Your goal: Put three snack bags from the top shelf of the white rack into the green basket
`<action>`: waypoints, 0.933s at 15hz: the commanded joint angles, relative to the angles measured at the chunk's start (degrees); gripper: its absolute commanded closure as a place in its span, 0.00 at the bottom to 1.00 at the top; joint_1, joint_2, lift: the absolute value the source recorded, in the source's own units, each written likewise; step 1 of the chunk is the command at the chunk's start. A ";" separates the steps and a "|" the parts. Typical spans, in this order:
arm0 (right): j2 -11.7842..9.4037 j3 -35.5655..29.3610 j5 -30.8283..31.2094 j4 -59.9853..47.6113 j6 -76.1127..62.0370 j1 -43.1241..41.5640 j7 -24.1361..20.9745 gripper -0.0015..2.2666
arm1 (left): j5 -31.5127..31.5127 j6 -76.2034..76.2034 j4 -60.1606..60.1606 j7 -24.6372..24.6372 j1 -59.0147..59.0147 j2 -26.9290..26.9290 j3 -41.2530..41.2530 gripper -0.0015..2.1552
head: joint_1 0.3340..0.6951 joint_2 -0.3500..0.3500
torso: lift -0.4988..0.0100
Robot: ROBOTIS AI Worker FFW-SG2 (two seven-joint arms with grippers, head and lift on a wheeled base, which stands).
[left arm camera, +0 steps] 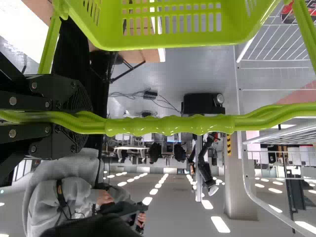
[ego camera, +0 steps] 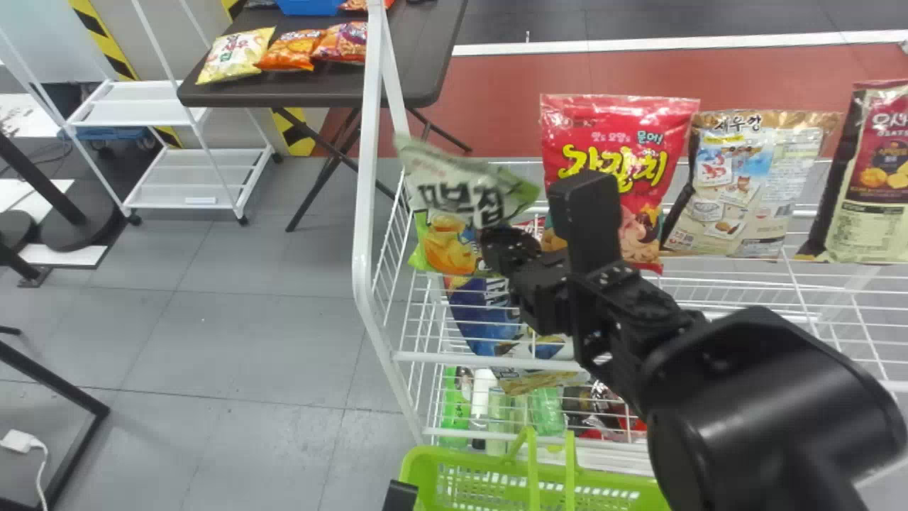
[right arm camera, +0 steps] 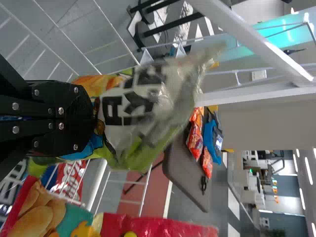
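At the left end of the white rack (ego camera: 369, 177), my right gripper (ego camera: 505, 241) is shut on a green-and-white snack bag (ego camera: 472, 186). The right wrist view has the bag (right arm camera: 148, 103) bulging out beyond my right gripper (right arm camera: 94, 116). Along the top shelf to the right stand a red bag (ego camera: 610, 142), a beige-and-blue bag (ego camera: 745, 181) and a dark red bag (ego camera: 879, 163). My left gripper (ego camera: 401, 495) is at the bottom edge by the green basket (ego camera: 425, 465). Seen from the left wrist, my left gripper (left arm camera: 81, 116) is shut on the basket's handle (left arm camera: 170, 124), with the basket (left arm camera: 173, 42) hanging from it.
Below the top shelf are a blue bag (ego camera: 482, 316) and, lower down, bottles (ego camera: 482, 397). Behind the rack's left post is a dark table (ego camera: 284, 92) with small snack bags. A white cart (ego camera: 188, 177) stands at the back left.
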 commanded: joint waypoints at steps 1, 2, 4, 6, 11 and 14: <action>-2.40 -3.84 0.61 -10.78 0.54 7.51 0.00 0.89 | 0.00 0.00 -0.31 0.10 -0.17 -0.15 -0.23 1.00 | 1.00 0.60 | 0.98; -4.33 -5.95 -0.88 -15.17 1.24 10.76 0.00 0.89 | 0.00 0.00 -0.40 0.19 -0.17 -0.15 -0.06 1.00 | 1.00 0.55 | 0.98; -7.32 -9.29 -1.58 -24.23 3.52 17.44 0.00 0.89 | 0.00 0.00 -0.40 0.37 -0.35 -0.32 0.29 1.00 | 1.00 0.40 | 0.98; -8.99 -12.98 -1.58 -30.91 4.05 25.08 0.26 0.89 | 0.26 0.18 -0.75 0.45 -0.35 -0.50 1.00 1.00 | 1.00 0.31 | 0.98; -9.43 -23.00 -3.17 -39.34 18.64 38.53 7.91 0.89 | 2.37 0.35 -2.51 0.37 0.97 -0.59 3.72 1.00 | 1.00 0.03 | 0.98; -9.17 -24.40 -3.25 -39.34 24.09 41.43 13.71 0.89 | 2.90 -0.70 -3.83 0.54 2.99 -0.94 4.86 1.00 | 1.00 0.00 | 0.98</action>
